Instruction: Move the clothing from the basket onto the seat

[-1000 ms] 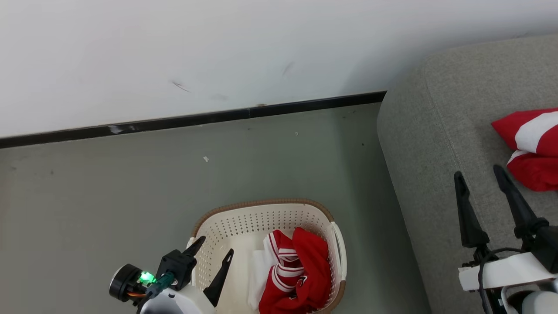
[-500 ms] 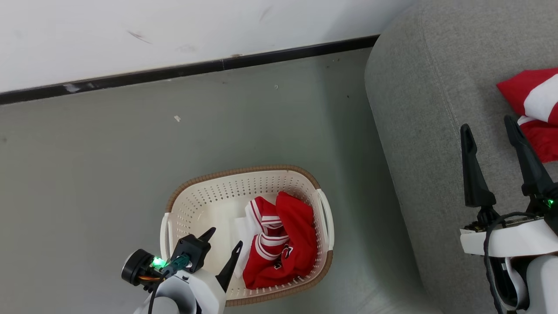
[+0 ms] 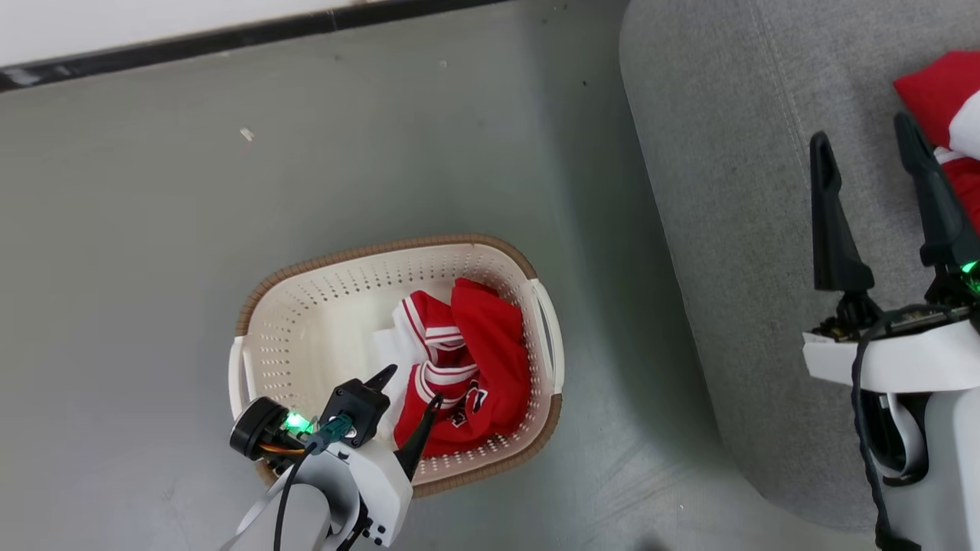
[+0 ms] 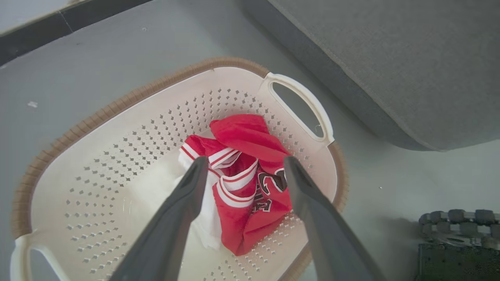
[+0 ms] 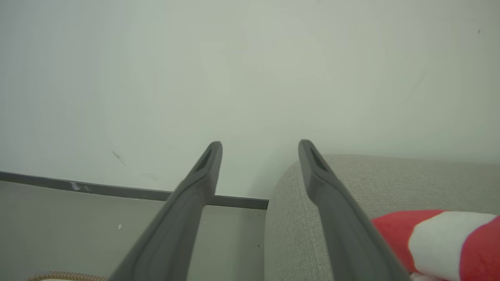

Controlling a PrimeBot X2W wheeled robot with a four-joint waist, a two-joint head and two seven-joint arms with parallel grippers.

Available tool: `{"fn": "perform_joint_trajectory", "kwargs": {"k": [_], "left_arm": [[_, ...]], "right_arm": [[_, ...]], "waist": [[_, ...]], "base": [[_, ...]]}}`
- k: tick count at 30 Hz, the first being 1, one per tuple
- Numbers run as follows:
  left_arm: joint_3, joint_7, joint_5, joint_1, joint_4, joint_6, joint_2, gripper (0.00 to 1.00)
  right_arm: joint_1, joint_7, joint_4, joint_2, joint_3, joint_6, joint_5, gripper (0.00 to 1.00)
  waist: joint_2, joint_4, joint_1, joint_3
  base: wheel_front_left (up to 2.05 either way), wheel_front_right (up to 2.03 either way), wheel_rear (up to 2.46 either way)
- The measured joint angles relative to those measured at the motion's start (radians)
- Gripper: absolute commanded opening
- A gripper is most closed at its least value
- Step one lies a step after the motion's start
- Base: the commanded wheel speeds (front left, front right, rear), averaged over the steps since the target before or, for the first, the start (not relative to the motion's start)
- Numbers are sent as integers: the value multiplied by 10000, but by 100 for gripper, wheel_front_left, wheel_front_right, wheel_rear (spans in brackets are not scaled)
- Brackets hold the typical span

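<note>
The cream basket (image 3: 306, 337) (image 4: 97, 164) with a brown rim stands on the floor left of the grey seat (image 3: 727, 191) (image 4: 390, 58) (image 5: 351, 187). Crumpled red and white clothing (image 3: 467, 360) (image 4: 250, 175) lies in the basket's right half. My left gripper (image 3: 413, 386) (image 4: 244, 164) hangs open above the basket's near side, its fingers straddling the clothing without touching it. Over the seat my right gripper (image 3: 861, 130) (image 5: 259, 146) stands open and empty. Another red and white garment (image 3: 945, 115) (image 5: 441, 242) lies on the seat, just right of the right gripper.
A white wall (image 5: 250, 78) with a black baseboard (image 3: 230, 38) (image 5: 117, 191) runs behind the floor. Grey-green floor (image 3: 153, 229) surrounds the basket. A dark ribbed part of the robot (image 4: 457, 242) sits low at the right of the left wrist view.
The head camera has tilted down, so basket and seat sit higher in the picture. My left gripper has come in over the clothing. The right gripper stays open above the seat.
</note>
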Motion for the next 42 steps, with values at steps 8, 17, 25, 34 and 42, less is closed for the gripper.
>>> {"fn": "perform_joint_trajectory", "kwargs": {"k": [8,17,25,34,42], "left_arm": [[-378,-123,67,-372,520,-25,-35,100],[-796,-213,148,-722,920,-100,-48,100],[-1049,-313,148,-1179,1191,-111,-54,100],[-1101,-345,146,-1552,1649,-113,-52,100],[-1076,-370,146,-1707,2123,-115,-52,100]], "right_arm": [[-788,0,35,-6,67,0,199,100],[-1502,-2,90,-12,263,0,405,100],[-1947,-2,167,-12,391,0,493,100],[-2258,-2,299,-12,500,0,614,100],[-2536,-4,347,-12,598,0,779,100]], "waist": [[0,-372,0,879],[0,-771,0,1609],[0,-1112,0,2144],[0,-1459,0,2617],[0,-1699,0,2907]], "base": [[0,0,0],[0,0,0],[0,0,0],[0,0,0],[0,0,0]]}}
